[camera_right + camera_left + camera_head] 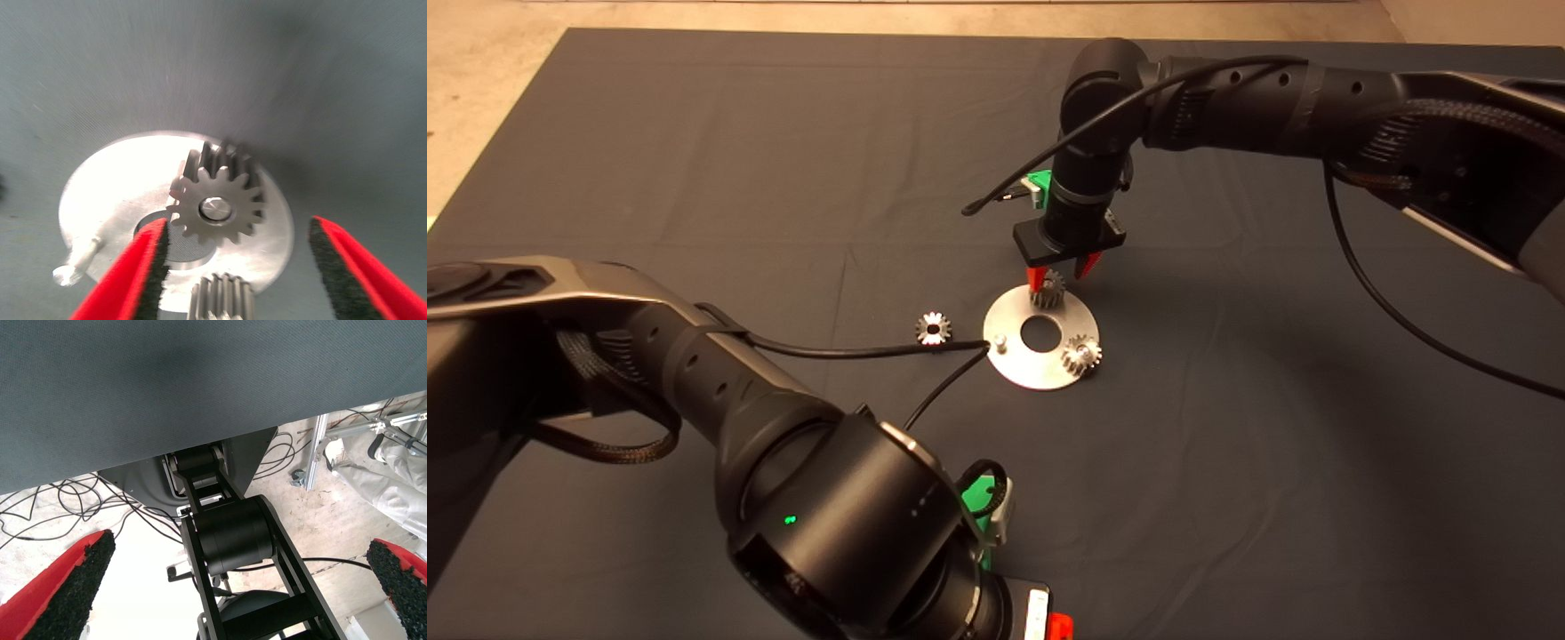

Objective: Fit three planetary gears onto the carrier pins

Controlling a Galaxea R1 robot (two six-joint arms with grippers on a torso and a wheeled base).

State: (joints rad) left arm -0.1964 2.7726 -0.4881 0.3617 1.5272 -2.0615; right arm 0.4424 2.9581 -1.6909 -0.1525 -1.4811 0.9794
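Planetary gears, small silver-grey toothed metal: 2 sit on pins of the flat round silver disc (1040, 338) with a central hole, 1 on the far side (1048, 289), 1 on the right-hand side (1081, 355). The 3rd gear (933, 328) lies flat on the dark mat (694, 160), just left of the disc. 1 short silver pin (1002, 340) stands bare at the disc's left rim. Right gripper (1064, 272) hangs over the far gear, jaws partly open, holding nothing; in the right wrist view the gear (220, 200) sits between the fingers (143, 267), pin end visible in its bore. Left gripper (227, 587) is at the lower edge of the head view, jaws wide apart, empty.
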